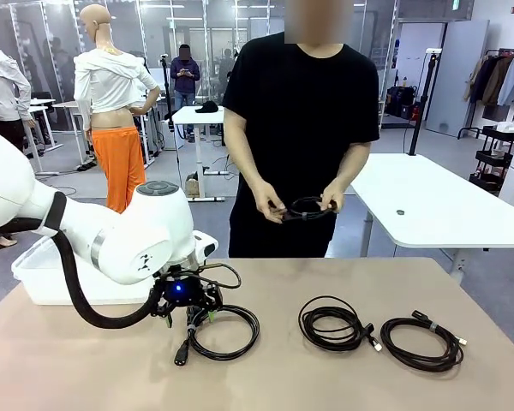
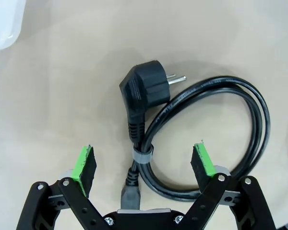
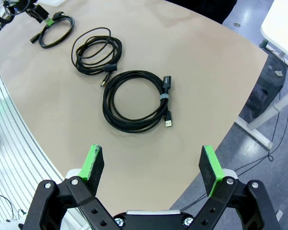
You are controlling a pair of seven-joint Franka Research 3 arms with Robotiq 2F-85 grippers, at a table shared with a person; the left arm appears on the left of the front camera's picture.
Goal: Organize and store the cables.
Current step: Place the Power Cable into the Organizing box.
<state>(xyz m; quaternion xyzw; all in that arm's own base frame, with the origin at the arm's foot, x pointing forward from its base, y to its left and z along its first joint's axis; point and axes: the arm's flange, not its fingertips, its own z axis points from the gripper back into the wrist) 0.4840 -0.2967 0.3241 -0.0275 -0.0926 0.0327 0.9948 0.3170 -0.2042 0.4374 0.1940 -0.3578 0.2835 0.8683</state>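
Three coiled black cables lie on the tan table: a power cable [image 1: 224, 332] at the left, a second coil [image 1: 334, 324] in the middle, and a third [image 1: 421, 342] at the right. My left gripper [image 1: 188, 314] hangs open just over the power cable [image 2: 201, 88], its green pads [image 2: 84, 163] on either side of the grey-tied bundle, below the plug [image 2: 151, 86]. The person at the far side holds another coil [image 1: 307, 208] in both hands. My right gripper [image 3: 151, 162] is open, high above the table's right end, with the nearest coil [image 3: 137, 100] below.
A white bin [image 1: 43, 274] stands at the table's far left, behind my left arm; its corner [image 2: 2, 24] lies close beyond the power cable. A white table [image 1: 437, 205] stands off to the right behind. Bare tabletop [image 1: 325, 385] runs along the near edge.
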